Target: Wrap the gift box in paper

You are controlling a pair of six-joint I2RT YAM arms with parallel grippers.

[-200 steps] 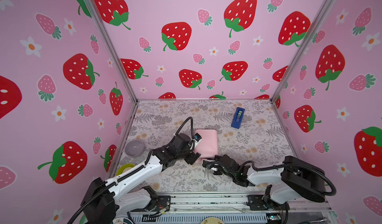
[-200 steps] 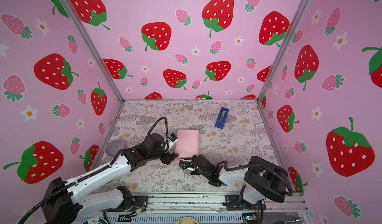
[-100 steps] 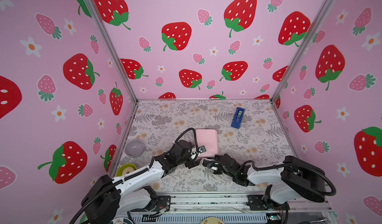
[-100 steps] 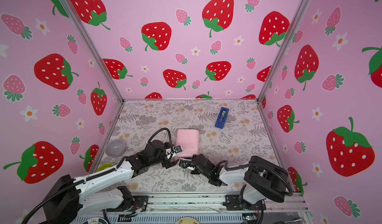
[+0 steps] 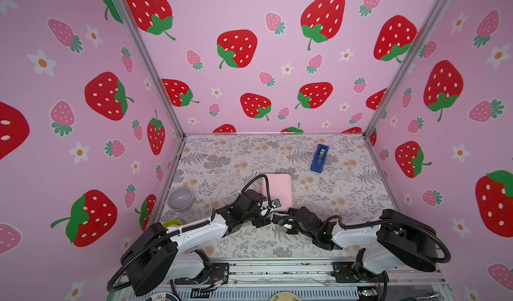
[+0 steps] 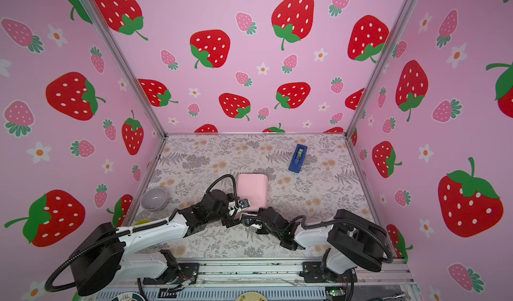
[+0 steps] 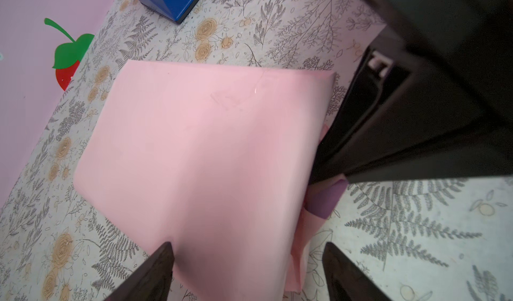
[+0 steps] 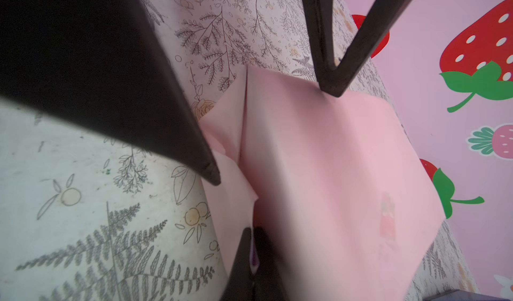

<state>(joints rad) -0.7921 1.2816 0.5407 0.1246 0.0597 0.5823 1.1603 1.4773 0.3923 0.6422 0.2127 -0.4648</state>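
The paper (image 5: 278,189) (image 6: 253,188) lies pink face out, folded into a blocky parcel mid-table; the gift box is hidden under it. My left gripper (image 5: 268,213) (image 7: 248,244) is open at the parcel's near end, its fingertips (image 7: 166,253) on either side of the pink top face. My right gripper (image 5: 276,219) (image 8: 252,231) is shut on a paper flap at the near corner, a lilac sliver (image 7: 330,199) showing at its tip. In the right wrist view the left gripper's fingers (image 8: 331,86) straddle the parcel edge.
A blue tape dispenser (image 5: 319,158) (image 6: 297,158) stands at the back right. A lilac bowl (image 5: 180,199) and a yellow-green object (image 5: 172,224) sit by the left wall. Both arms crowd the front middle.
My left gripper has come down lower at the parcel's near end and stands a little wider. The right gripper has kept its hold and place.
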